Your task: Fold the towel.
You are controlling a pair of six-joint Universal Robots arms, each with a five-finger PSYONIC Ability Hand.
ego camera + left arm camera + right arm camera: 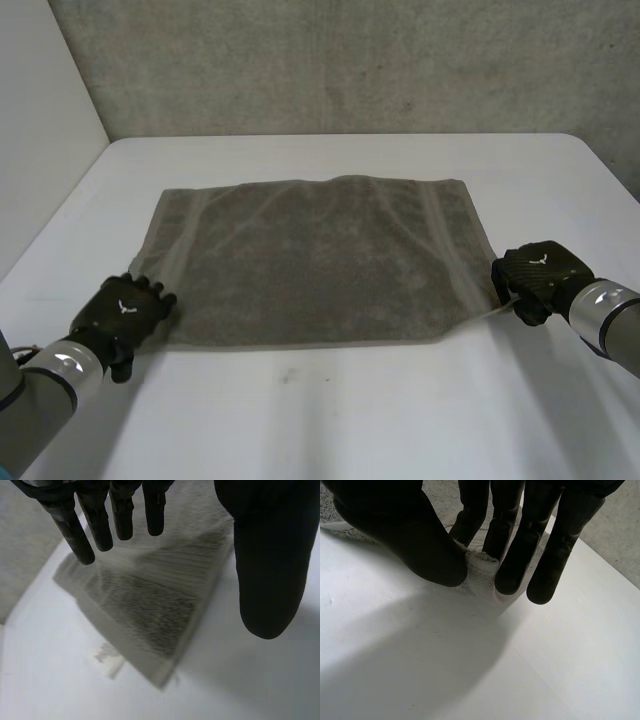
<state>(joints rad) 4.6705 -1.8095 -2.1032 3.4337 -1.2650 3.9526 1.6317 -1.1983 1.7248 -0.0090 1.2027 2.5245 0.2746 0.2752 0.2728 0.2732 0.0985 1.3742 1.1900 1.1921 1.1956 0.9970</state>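
Two hands sit low at the near corners of the towel, which lies spread flat on the table. Left hand over near-left corner, fingers straight, released. Right hand at near-right corner, fingers and thumb pinching cloth.

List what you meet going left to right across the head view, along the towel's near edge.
In order: left robot hand → towel → right robot hand.
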